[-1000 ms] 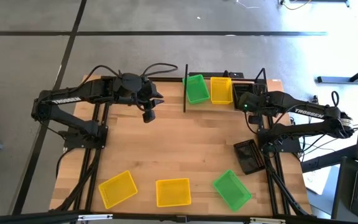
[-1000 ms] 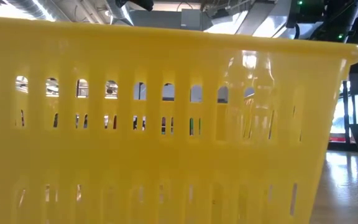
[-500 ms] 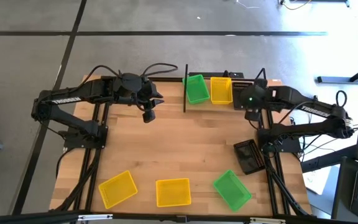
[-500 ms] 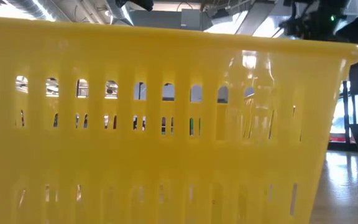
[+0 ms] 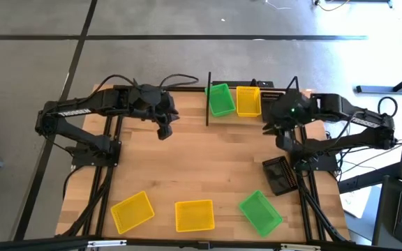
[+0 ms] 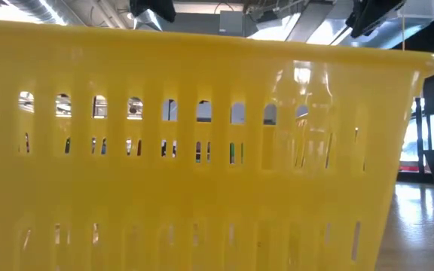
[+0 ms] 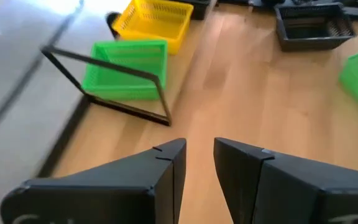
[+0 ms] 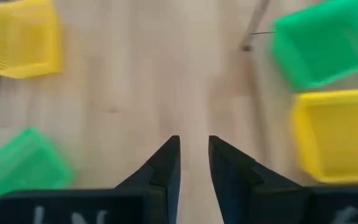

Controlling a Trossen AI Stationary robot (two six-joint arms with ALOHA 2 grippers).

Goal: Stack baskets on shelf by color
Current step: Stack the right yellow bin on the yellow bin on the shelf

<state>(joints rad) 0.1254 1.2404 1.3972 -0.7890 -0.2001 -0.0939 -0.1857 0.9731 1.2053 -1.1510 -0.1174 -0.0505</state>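
Observation:
On the shelf (image 5: 257,111) at the table's far edge, a green basket (image 5: 220,99) and a yellow basket (image 5: 248,100) rest on their bottoms; something black (image 5: 273,103) sits beside them. Two yellow baskets (image 5: 132,211) (image 5: 195,215) and a green one (image 5: 260,213) lie along the near edge. A black basket (image 5: 280,174) lies at the right. My left gripper (image 5: 162,130) hovers open left of the shelf. My right gripper (image 5: 269,128) hovers open above the bare table just in front of the shelf's right end.
A yellow basket (image 6: 202,150) stands right before the low camera and blocks nearly all of that view. The shelf's black posts (image 5: 208,97) rise at its left end. Bare wood (image 5: 215,160) lies between the shelf and the near row of baskets.
My right gripper has come away from the shelf's right end, moving toward the table's near edge and swinging toward its middle.

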